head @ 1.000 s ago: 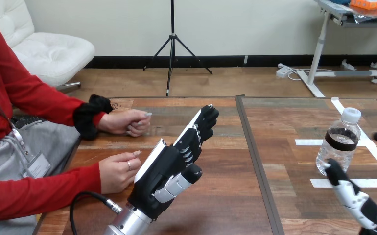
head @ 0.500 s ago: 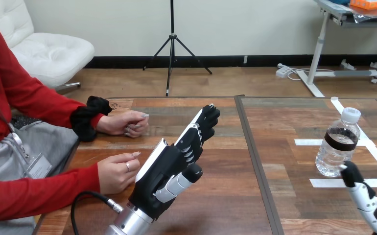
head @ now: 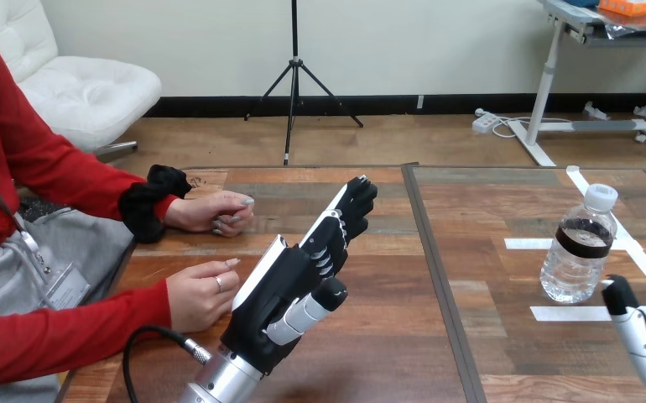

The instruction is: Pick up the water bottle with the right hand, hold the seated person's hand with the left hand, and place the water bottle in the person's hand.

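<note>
Since a second ago the right robot hand (head: 637,334) has sunk toward the view's lower right corner. Its tip now only appears beside the base of the water bottle (head: 581,247), being well above the table, and I cannot tell how far open it is. The bottle stands upright and free on the tabletop (head: 471,353), ahead and slightly left of that robot hand, which is much the nearer one. The left robot hand (head: 296,281) is held out flat and empty, just beside the person's hand (head: 200,294).
</note>
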